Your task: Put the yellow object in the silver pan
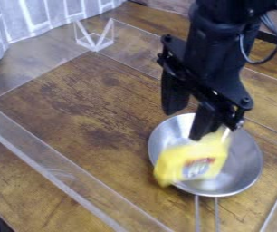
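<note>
The yellow object (180, 164) is a blurred yellow block with a white and red label. It lies tilted over the left part of the silver pan (240, 156), free of the fingers and just below them. My gripper (200, 116) hangs directly above the pan, pointing down, with its black fingers (174, 94) spread open and nothing between them. The pan is round, shallow and shiny, and sits at the lower right of the wooden table. Its thin handle (202, 214) runs toward the bottom edge.
A clear plastic strip (56, 170) runs diagonally across the table at the lower left. A small clear triangular stand (95, 36) sits at the back left, next to a white curtain (33, 18). Bare wood lies left of the pan.
</note>
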Robot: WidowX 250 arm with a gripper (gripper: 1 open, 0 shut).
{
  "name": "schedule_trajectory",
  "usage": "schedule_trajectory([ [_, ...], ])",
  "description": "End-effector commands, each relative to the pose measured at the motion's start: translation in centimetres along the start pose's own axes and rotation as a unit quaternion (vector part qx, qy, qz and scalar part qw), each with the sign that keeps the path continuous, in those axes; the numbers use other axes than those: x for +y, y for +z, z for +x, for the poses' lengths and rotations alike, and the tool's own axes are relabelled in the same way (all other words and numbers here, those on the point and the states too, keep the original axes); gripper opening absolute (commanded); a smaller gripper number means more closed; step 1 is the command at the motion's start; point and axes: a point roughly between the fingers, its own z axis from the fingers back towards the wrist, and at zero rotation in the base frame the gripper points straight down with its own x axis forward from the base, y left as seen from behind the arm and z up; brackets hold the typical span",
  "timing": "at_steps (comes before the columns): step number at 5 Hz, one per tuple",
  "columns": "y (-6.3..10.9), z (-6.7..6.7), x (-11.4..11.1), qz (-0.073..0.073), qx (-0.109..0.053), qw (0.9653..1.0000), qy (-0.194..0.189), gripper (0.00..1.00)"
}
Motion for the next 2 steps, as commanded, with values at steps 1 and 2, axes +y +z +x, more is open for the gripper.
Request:
schedule_trajectory([
  [1,1.1,1.2,-1.0,-0.005,-0.037,0.9993,-0.009,1.0],
  [2,-0.2,1.5,-1.7,-0.008,-0.038,0.9992,-0.01,1.0],
])
